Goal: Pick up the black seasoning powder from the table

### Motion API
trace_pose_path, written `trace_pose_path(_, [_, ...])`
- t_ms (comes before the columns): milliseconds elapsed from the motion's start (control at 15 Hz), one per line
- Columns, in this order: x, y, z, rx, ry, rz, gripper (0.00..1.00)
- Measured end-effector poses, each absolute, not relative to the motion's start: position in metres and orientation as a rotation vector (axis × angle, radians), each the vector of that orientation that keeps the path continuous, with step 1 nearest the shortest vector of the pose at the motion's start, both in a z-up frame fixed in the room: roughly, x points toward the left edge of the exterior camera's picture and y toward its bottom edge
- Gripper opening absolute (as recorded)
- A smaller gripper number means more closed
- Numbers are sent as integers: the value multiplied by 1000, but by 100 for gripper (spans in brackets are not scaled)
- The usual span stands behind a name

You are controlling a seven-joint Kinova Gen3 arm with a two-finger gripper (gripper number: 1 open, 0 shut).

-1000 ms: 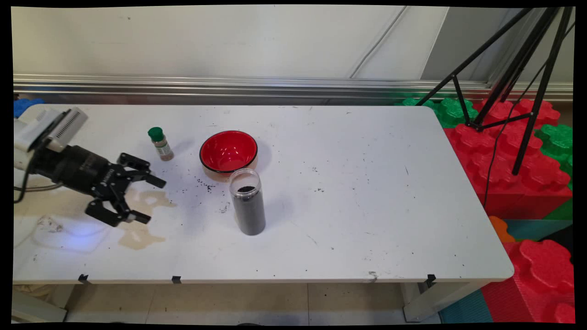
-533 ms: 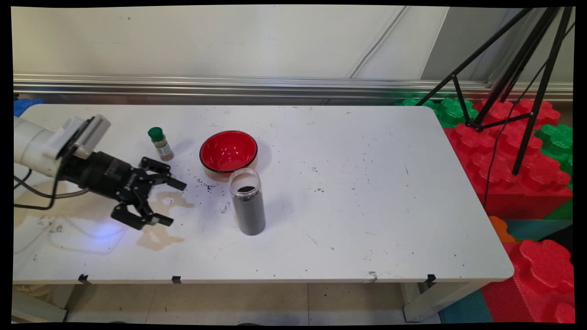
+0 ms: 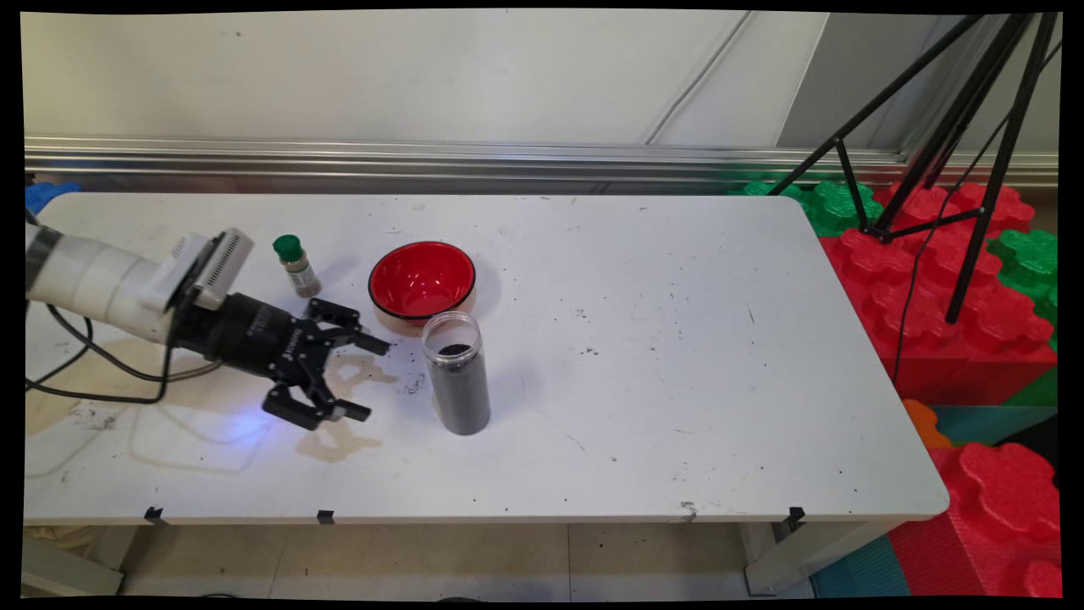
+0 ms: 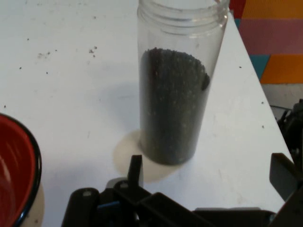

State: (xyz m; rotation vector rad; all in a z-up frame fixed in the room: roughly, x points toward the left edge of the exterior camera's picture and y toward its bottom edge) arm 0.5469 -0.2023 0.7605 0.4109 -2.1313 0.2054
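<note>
Fingers [image 3: 373, 343] spread wide and grasping nothing, carried low over the surface [image 3: 677, 339] at left of centre of the main view, on the end of a white arm [image 3: 93, 280] entering from the left edge. Nearest thing: a tall clear jar [image 3: 457, 381], lidless, upright, filled most of the way with dark grains, just to the right of the fingers and apart from them. In the hand view, jar [image 4: 174, 109] straight ahead and roughly centred, one of the fingers [image 4: 135, 170] low at the left of its base and the other at the right edge, neither touching the glass. Red bowl [image 3: 421, 280] with a black rim just behind the jar, apart from it in the hand view, where only part of it shows at lower left. Small bottle with a green cap [image 3: 296, 267] further left, near the arm's wrist. Loose dark specks [image 3: 415, 385] and pale brown shadows [image 3: 339, 440] on the surface beneath the fingers. Black tripod [image 3: 948, 127] and red and green foam blocks [image 3: 931, 280] at right, well apart. Handling judgement: jar tall, narrow and open-topped, hence easily tipped and spilled by a sideways knock; best met level, with the fingers evenly on both sides of its lower middle, clear of the bowl behind.
</note>
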Motion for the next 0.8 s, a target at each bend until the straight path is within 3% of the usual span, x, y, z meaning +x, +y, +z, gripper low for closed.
trace_pose_path(800, [503,-225,724,399,-2037,249,100])
